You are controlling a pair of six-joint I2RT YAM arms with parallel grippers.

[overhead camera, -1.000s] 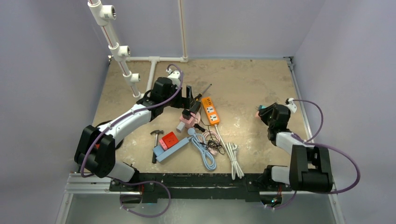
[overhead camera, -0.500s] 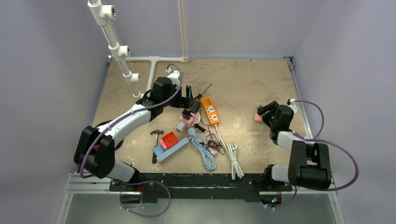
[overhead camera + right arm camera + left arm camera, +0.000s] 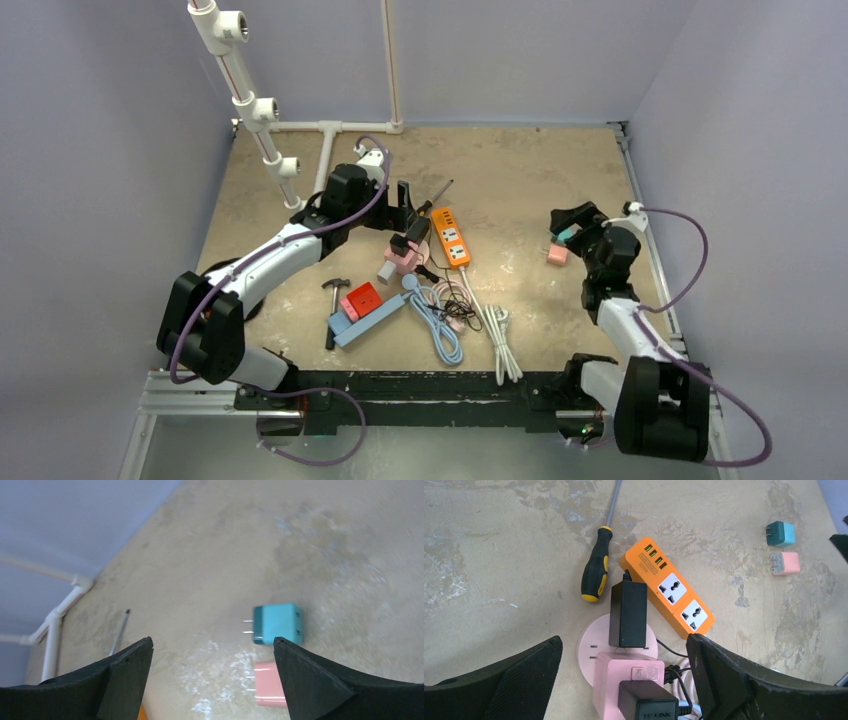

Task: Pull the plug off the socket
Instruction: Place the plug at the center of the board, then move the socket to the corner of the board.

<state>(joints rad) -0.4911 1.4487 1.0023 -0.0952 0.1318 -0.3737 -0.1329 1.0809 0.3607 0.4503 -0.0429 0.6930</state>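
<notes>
A pink socket cube (image 3: 626,685) stands on a round pink base (image 3: 586,647). A black plug (image 3: 628,614) sits in its far face and a black TP-LINK plug (image 3: 649,704) in its near face. My left gripper (image 3: 624,645) hangs open just above, its jaws on either side of the cube and touching nothing. In the top view the socket (image 3: 400,262) lies under the left gripper (image 3: 407,220). At the right, a teal plug (image 3: 277,623) and a pink plug (image 3: 270,684) lie loose on the table. My right gripper (image 3: 212,642) is open and empty above them.
An orange power strip (image 3: 666,587) and a screwdriver (image 3: 593,575) lie just beyond the socket. A hammer (image 3: 335,290), a red block (image 3: 362,298), a blue box (image 3: 372,320) and coiled cables (image 3: 445,320) crowd the near centre. White pipes (image 3: 262,110) stand at the back left.
My right gripper opened and let go of the pink plug, which now lies beside the teal one. The right arm rose a little. The left arm stayed still.
</notes>
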